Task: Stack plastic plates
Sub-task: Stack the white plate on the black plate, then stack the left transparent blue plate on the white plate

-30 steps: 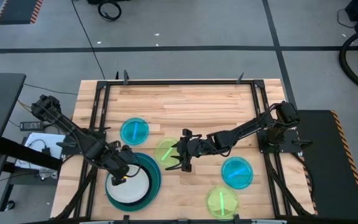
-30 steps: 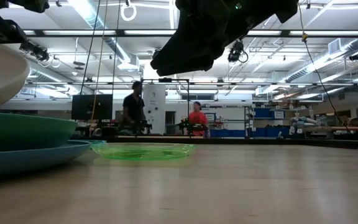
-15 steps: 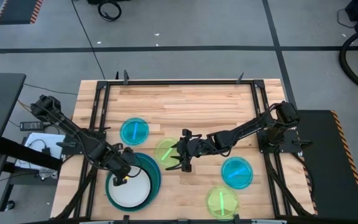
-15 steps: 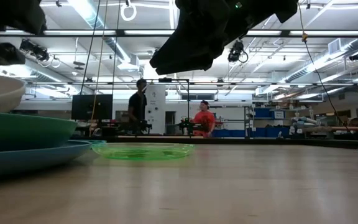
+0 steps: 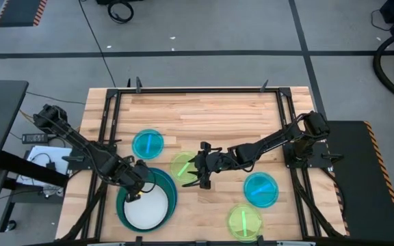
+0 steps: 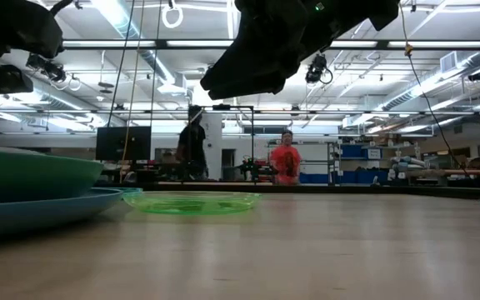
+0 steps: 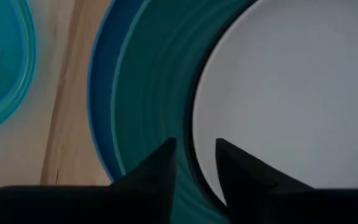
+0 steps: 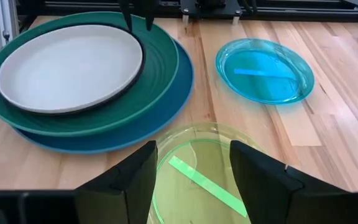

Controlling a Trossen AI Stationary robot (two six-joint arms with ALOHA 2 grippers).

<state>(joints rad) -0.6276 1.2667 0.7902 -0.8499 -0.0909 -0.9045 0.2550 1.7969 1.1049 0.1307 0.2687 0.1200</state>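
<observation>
A white plate (image 5: 147, 210) lies flat in a black plate (image 8: 107, 99), on a teal plate (image 8: 160, 68) and a blue plate (image 8: 104, 146), near the table's near-left corner. My left gripper (image 5: 137, 191) is over the stack's far rim. It is open by a narrow gap, with one finger over the teal and one over the white (image 7: 291, 93). My right gripper (image 5: 195, 179) hovers half open above a lime-green plate (image 8: 210, 171) at mid-table and touches nothing. My left gripper's fingers (image 7: 229, 171) point down on either side of the white plate's far rim (image 7: 197, 149). I cannot tell whether they touch it. The plate lies level on the stack.
One cyan plate (image 5: 148, 144) lies just beyond the stack, toward the far edge. A second cyan plate (image 5: 260, 189) and a second lime-green plate (image 5: 243, 222) lie near the table's near-right corner. The far quarter of the wooden table (image 5: 204, 113) is bare. People stand in the room behind.
The white plate's raised edge has come down, so the plate now lies level in the stack and is hidden behind the teal rim in the low view. My left gripper has come down with it.
</observation>
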